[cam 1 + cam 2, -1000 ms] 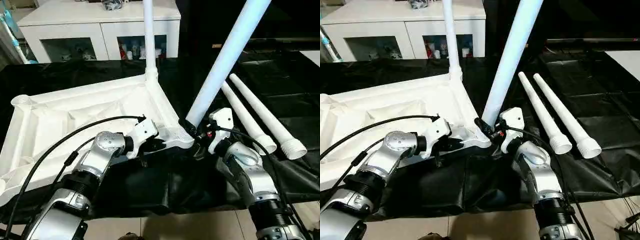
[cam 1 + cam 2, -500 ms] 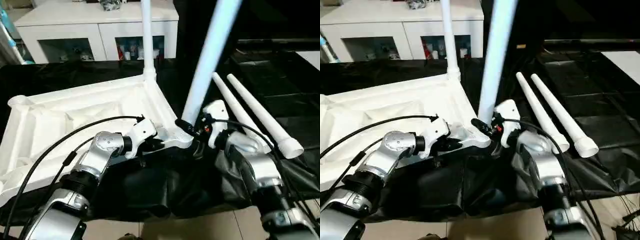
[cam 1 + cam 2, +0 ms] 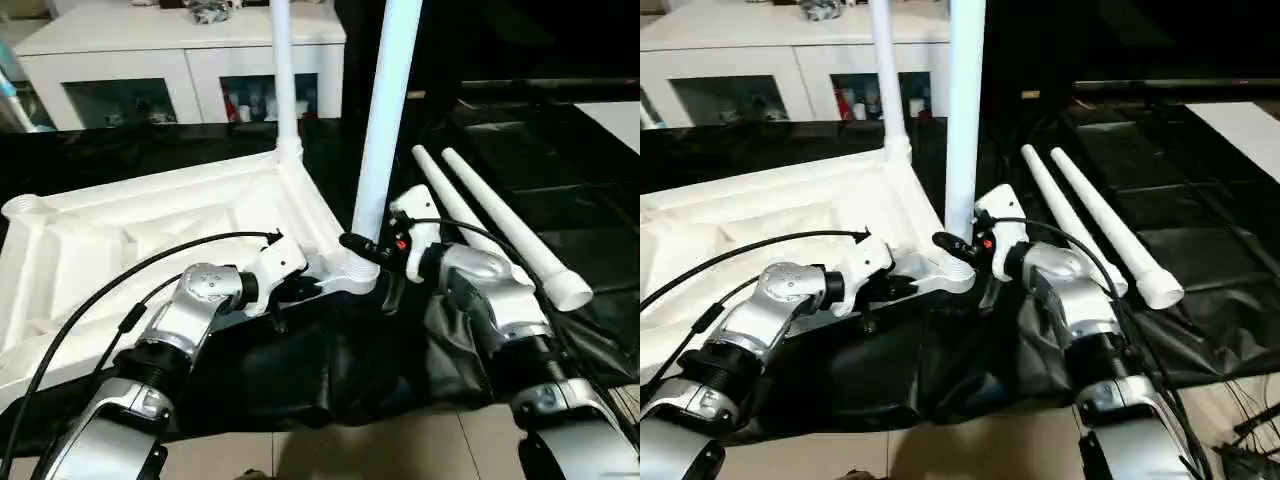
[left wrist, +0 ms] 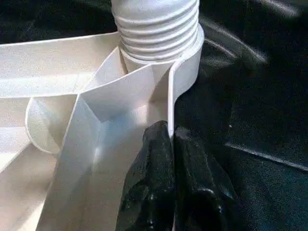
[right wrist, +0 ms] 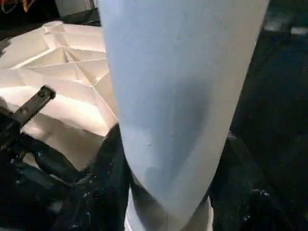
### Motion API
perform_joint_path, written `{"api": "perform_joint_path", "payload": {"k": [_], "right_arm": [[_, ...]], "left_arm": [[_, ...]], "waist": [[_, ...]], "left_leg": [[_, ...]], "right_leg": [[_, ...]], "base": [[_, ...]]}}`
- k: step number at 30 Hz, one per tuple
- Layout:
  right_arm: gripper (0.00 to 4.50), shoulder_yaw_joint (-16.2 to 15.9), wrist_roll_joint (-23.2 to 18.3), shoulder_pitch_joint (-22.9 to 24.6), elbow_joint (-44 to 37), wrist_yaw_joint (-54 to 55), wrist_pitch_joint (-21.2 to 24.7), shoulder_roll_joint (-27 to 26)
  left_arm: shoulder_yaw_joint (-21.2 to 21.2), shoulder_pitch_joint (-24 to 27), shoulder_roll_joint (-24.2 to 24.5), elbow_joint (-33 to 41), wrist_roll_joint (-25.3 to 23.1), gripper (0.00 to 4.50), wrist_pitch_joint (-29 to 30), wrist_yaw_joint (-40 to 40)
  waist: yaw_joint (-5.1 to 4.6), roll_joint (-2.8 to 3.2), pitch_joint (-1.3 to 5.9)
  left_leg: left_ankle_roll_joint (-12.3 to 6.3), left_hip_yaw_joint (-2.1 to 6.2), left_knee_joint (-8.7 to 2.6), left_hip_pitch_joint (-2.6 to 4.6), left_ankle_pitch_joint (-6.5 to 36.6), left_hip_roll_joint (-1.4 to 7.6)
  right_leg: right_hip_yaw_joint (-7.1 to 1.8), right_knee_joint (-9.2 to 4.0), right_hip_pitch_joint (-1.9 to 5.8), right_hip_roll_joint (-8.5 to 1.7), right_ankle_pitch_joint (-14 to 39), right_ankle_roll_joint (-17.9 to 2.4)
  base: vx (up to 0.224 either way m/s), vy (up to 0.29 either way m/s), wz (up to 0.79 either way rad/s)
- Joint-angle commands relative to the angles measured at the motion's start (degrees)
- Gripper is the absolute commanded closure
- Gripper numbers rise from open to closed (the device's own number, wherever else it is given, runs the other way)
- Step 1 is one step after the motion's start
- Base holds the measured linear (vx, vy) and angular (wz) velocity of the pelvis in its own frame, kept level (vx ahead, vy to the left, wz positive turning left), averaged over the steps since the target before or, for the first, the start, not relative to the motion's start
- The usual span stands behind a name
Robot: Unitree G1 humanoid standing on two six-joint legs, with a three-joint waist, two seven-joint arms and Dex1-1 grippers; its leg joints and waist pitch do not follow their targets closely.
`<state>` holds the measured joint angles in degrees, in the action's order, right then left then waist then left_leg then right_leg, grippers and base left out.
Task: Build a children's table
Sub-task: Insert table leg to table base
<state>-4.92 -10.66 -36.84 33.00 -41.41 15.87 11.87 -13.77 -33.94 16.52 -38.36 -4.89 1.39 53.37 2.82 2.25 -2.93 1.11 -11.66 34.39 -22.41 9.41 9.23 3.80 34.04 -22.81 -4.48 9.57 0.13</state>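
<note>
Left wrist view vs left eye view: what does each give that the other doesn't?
Left wrist: the left claw pinching the table top's rim, and the held leg's threads sitting at the corner socket.
Left eye: the right claw around that leg, a mounted far leg, two spare legs on the black cover.
Both: the corner socket.

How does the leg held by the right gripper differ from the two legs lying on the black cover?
The held leg stands upright in a corner socket of the table top, gripped by the right gripper. The two loose legs lie flat, side by side, ungripped. All are white tapered tubes.
</note>
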Motion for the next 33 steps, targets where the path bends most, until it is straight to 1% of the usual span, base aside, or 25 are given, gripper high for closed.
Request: {"api": "perform_joint_path", "payload": {"k": [1,3,6,8,9,11,12,13,14,17,18,20,21,25,26,27,29,30,33], "right_arm": [[2.65,0.4,0.3,0.9,5.8,2.7,5.3,-0.3],[2.65,0.2,0.8,0.0,7.2,3.0,5.6,-0.4],[2.65,0.1,1.0,-0.8,8.0,2.7,5.4,-0.4],[2.65,0.2,1.4,-1.2,8.3,2.4,5.4,-0.4],[2.66,0.1,1.5,-1.2,8.3,2.4,5.4,-0.4],[2.66,-1.0,2.4,-1.0,8.2,2.1,4.6,-0.1],[2.66,-3.3,4.3,-0.3,7.6,1.1,2.7,0.4],[2.66,-3.6,4.5,-0.1,7.4,0.9,2.3,0.5],[2.66,-5.2,5.7,0.5,6.7,0.0,0.5,0.7],[2.66,-5.5,5.9,0.7,6.6,-0.4,0.1,0.7],[2.66,-6.3,6.2,1.0,6.3,-1.3,-0.1,0.4],[2.66,-6.6,6.4,1.1,6.4,-1.5,-0.1,0.2],[2.66,-6.9,6.4,1.1,6.5,-1.6,-0.2,0.1],[2.66,-7.0,6.8,1.6,6.8,-1.0,-1.2,0.2],[2.66,-6.8,6.5,2.0,6.5,-1.1,-1.1,0.3],[2.66,-6.3,6.1,2.8,5.9,-1.0,-1.2,0.4],[2.66,-5.7,5.7,3.3,5.6,-0.7,-1.0,0.4],[2.66,-5.5,5.5,3.5,5.6,-0.6,-0.9,0.3],[2.66,-2.8,3.6,5.3,5.6,0.9,0.4,-0.1]], "left_arm": [[-0.2,0.6,-0.6,0.1,0.7,4.5,-0.2,0.8],[-0.5,0.5,-0.4,0.1,0.5,4.5,-0.3,1.1],[-0.7,0.5,-0.3,0.2,0.4,4.5,-0.3,1.2],[-0.9,0.5,-0.3,0.2,0.4,4.5,-0.3,1.1],[-0.9,0.4,-0.2,0.2,0.4,4.5,-0.4,1.1],[-1.0,0.4,-0.2,0.0,0.1,4.5,-0.6,1.0],[-1.2,0.4,-0.1,0.0,-0.2,4.5,-0.8,0.9],[-1.2,0.4,-0.1,0.0,-0.2,4.5,-0.8,1.0],[-1.3,0.5,-0.1,0.0,-0.2,4.5,-0.8,1.0],[-1.3,0.5,-0.1,0.1,-0.2,4.5,-0.8,1.0],[-1.4,0.5,-0.2,0.0,-0.2,4.5,-0.9,1.0],[-1.4,0.5,-0.2,0.0,-0.3,4.5,-0.9,1.0],[-1.5,0.4,-0.2,0.0,-0.3,4.5,-0.9,1.0],[-1.5,0.4,-0.2,0.1,-0.2,4.5,-1.0,0.9],[-1.4,0.5,-0.2,0.2,-0.2,4.5,-0.9,0.8],[-1.4,0.5,-0.2,0.3,-0.1,4.5,-0.8,0.8],[-1.3,0.6,-0.2,0.5,0.0,4.5,-0.7,0.8],[-1.3,0.6,-0.2,0.5,0.0,4.5,-0.7,0.8],[-1.3,0.8,-0.3,0.8,0.1,4.5,-0.4,0.8]], "waist": [[-0.14,-0.35,2.57],[-0.41,-0.23,2.61],[-0.57,-0.23,2.58],[-0.7,-0.26,2.74],[-0.6,-0.23,2.76],[-0.51,-0.23,2.74],[-0.43,-0.24,2.81],[-0.37,-0.22,2.81],[-0.32,-0.25,2.75],[-0.29,-0.32,2.61],[-0.23,-0.28,2.82],[-0.2,-0.25,2.81],[-0.24,-0.21,2.78],[-0.27,-0.21,2.73],[-0.36,-0.46,2.69],[-0.26,-0.34,2.54],[-0.3,-0.33,2.62],[-0.31,-0.3,2.55],[-0.26,-0.28,2.56]], "left_leg": [[1.84,3.18,-5.33,2.23,28.0,4.27],[2.58,3.32,-5.3,2.34,29.8,4.14],[2.71,3.45,-5.31,2.34,30.3,4.21],[2.69,3.44,-5.33,2.34,30.2,4.23],[2.7,3.31,-5.28,2.49,30.1,4.24],[2.67,3.22,-5.35,2.41,29.8,4.27],[2.68,3.19,-5.36,2.42,29.7,4.29],[2.72,3.17,-5.37,2.43,29.6,4.3],[2.72,3.13,-5.37,2.44,29.8,4.29],[2.57,3.18,-5.34,2.53,30.2,4.2],[2.54,3.24,-5.33,2.58,30.2,4.26],[2.58,3.27,-5.41,2.48,30.1,4.27],[2.72,3.3,-5.48,2.58,30.6,4.32],[2.94,3.3,-5.43,2.72,31.8,4.25],[2.88,3.31,-5.48,2.64,31.8,4.26],[2.74,3.32,-5.55,2.67,31.8,4.28],[2.8,3.34,-5.57,2.75,32.1,4.27],[2.81,3.36,-5.6,2.79,32.3,4.28],[2.66,3.31,-5.73,2.86,32.3,4.29]], "right_leg": [[-2.81,-5.73,0.51,-5.02,31.1,-8.7],[-2.73,-5.84,0.42,-5.12,32.6,-8.4],[-2.76,-5.94,0.31,-5.24,33.4,-8.1],[-2.78,-5.82,0.38,-5.19,32.7,-8.5],[-2.87,-5.83,0.16,-5.13,31.8,-8.8],[-2.91,-5.74,0.22,-5.1,30.7,-9.2],[-2.9,-5.66,0.26,-5.11,30.3,-9.3],[-2.89,-5.64,0.25,-5.11,30.1,-9.3],[-2.92,-5.68,0.19,-5.13,30.4,-9.2],[-2.95,-5.95,0.18,-5.22,32.3,-8.6],[-2.94,-5.96,0.24,-5.21,32.5,-8.4],[-2.93,-5.91,0.26,-5.17,32.4,-8.4],[-2.92,-5.89,0.17,-5.09,32.2,-8.5],[-2.91,-6.04,0.0,-5.13,32.8,-8.4],[-2.91,-6.08,0.03,-5.1,33.0,-8.2],[-2.98,-6.2,-0.08,-5.11,33.4,-7.9],[-2.94,-6.2,-0.07,-5.08,33.6,-7.8],[-2.95,-6.3,-0.12,-5.1,33.8,-7.6],[-2.99,-6.4,-0.1,-5.08,33.0,-7.7]], "base": [[0.0,0.0,0.0],[0.0,0.0,0.0],[0.0,0.0,0.0],[0.0,0.0,0.0],[0.0,0.0,0.0],[0.0,0.0,0.0],[0.0,0.0,0.0],[0.0,0.0,0.0],[0.0,0.0,0.0],[0.0,0.0,0.0],[0.0,0.0,0.0],[0.0,0.0,0.0],[0.0,0.0,0.0],[0.0,0.0,0.0],[0.0,0.0,0.0],[0.0,0.0,0.0],[0.0,0.0,0.0],[0.0,0.0,0.0],[0.0,0.0,0.0]]}}
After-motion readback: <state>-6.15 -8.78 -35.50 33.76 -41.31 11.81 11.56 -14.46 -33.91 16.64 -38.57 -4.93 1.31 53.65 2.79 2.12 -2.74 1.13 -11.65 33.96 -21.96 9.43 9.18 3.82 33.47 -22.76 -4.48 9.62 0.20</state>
